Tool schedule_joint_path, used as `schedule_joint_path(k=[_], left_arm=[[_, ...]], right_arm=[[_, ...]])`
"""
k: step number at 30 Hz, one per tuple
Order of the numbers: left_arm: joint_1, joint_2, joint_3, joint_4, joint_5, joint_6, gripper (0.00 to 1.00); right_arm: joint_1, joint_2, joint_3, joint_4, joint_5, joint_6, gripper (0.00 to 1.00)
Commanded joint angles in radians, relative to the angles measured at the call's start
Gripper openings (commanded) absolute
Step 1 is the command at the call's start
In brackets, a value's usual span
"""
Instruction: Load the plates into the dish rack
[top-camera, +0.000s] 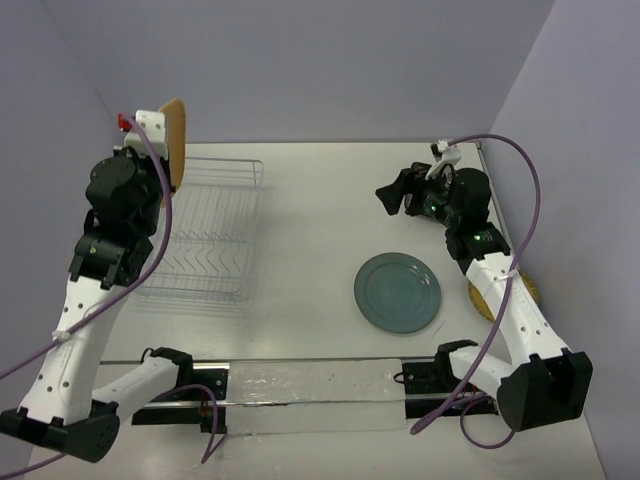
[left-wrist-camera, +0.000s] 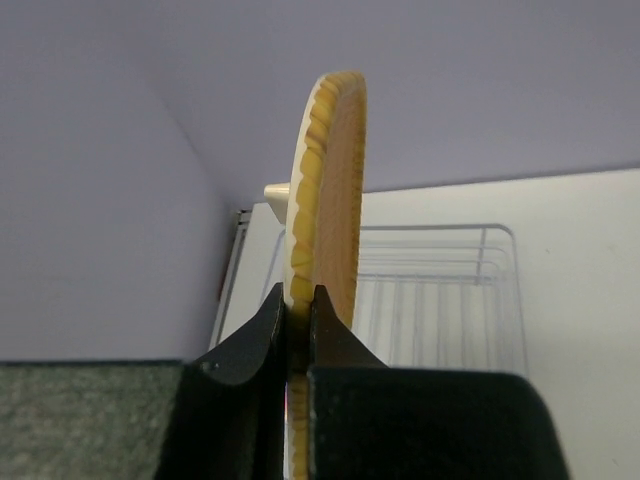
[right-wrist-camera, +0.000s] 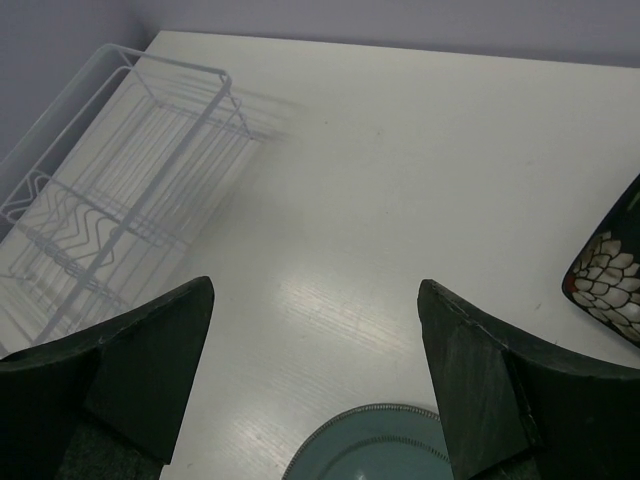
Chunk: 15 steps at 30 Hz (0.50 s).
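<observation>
The left gripper (left-wrist-camera: 300, 300) is clenched on the lower rim of the woven tan plate (left-wrist-camera: 335, 180), holding it upright on edge, raised above the far left corner of the dish rack (top-camera: 210, 225); the step in hand looks like lowering it in. To do that well, keep the plate vertical, line its edge up with 1 gap between the tines, come straight down, and release only once the wires carry it. The right gripper (right-wrist-camera: 315, 290) hangs spread wide and empty over the tabletop (right-wrist-camera: 400, 150), near the flat teal-grey plate (top-camera: 397, 292).
</observation>
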Motion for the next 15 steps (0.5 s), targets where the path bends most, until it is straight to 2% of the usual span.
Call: schedule_joint_path(k=[1,6,10,15], left_arm=[[0.036,-0.144,-0.199,0.295,-0.129,-0.028,0.00],[0.047,-0.279,-0.487,0.656,-0.219,-0.023,0.00],[0.050,-0.266,-0.572,0.737,-0.232,0.012,0.00],[0.070,-0.307,-0.697,0.915,-0.215,0.042,0.00]], right_arm=[[-0.031,0.043,0.032,0.126,-0.140,0.023,0.89],[-0.036,0.107,0.051,0.150,-0.201,0.031,0.87],[-0.041,0.141,0.060,0.151,-0.243,0.033,0.86],[-0.042,0.153,0.059,0.151,-0.255,0.018,0.85]])
